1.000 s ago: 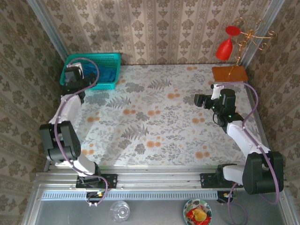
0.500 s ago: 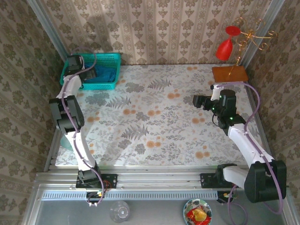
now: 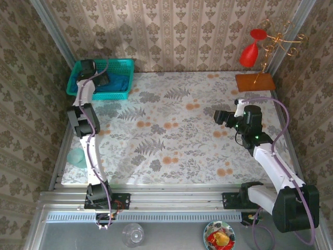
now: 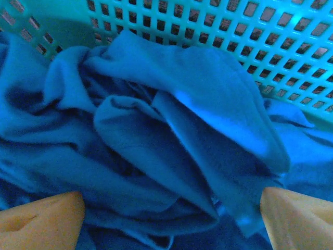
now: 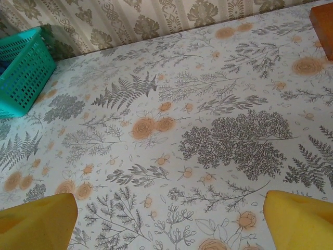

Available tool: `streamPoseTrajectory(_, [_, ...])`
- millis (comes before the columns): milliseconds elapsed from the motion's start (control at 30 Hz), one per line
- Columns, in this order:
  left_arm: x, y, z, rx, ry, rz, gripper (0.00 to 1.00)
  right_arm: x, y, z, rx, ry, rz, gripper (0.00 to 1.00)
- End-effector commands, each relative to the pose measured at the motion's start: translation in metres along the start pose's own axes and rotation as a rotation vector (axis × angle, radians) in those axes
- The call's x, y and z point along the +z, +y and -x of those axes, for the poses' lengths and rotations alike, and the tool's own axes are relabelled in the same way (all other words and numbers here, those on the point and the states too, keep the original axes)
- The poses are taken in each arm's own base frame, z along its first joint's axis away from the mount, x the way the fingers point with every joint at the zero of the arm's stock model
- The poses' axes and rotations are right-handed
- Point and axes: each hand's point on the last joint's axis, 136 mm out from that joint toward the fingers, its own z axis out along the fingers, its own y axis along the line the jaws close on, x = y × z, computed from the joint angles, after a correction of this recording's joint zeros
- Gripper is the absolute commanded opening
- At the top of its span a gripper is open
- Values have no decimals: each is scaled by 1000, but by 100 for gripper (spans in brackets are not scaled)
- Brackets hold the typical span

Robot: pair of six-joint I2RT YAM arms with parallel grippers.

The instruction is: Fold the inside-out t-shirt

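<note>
- inside-out t-shirt [image 3: 118,83]: teal-blue cloth, crumpled in loose folds inside the teal mesh basket [image 3: 112,63], which stands at the far left corner of the floral table [image 3: 171,135]. in the left wrist view the t-shirt [image 4: 182,130] covers the basket floor, and the mesh wall [image 4: 234,21] rises behind it.
- left gripper [image 3: 100,79]: inside the basket at its left end, just above the cloth, with the arm stretched along the left edge of the table. in the left wrist view the left gripper [image 4: 169,219] shows its orange fingertips [image 4: 41,213] at the two lower corners, spread wide. folds of the shirt lie between them, but nothing is pinched.
- right gripper [image 3: 221,114]: over the right half of the table, pointing left, well apart from the basket. in the right wrist view the right gripper [image 5: 169,219] shows its yellow fingertips [image 5: 296,216] spread wide above the bare printed surface [image 5: 208,104], holding nothing.
- the basket [image 5: 21,67] in the right wrist view: at the far left, against the patterned wall.
- gold wire stand [image 3: 278,39]: on a wooden base [image 3: 255,82] at the far right corner. a red wine glass [image 3: 250,53] hangs from it, bowl lowest. one corner of the base [image 5: 323,23] appears in the right wrist view.
- clear glass [image 3: 133,234] and a bowl of food [image 3: 219,235]: on the grey ledge nearer than the arm bases.
</note>
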Motion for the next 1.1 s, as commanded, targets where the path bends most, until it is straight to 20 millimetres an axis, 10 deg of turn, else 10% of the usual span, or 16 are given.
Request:
streamPoseTrajectory(0, [7, 1, -4, -37, 19, -4, 87, -8, 1, -2, 6, -9, -9, 93])
streamPoseTrajectory(267, [12, 0, -7, -44, 25, -33, 43, -24, 2, 3, -4, -45, -22, 94])
streamPoseTrajectory(467, [-26, -17, 26, -45, -40, -109, 9, -27, 6, 9, 13, -59, -6, 94])
streamPoseTrajectory(1067, [-265, -70, 172, -31, -491, -314, 0, -58, 36, 27, -35, -77, 86, 93])
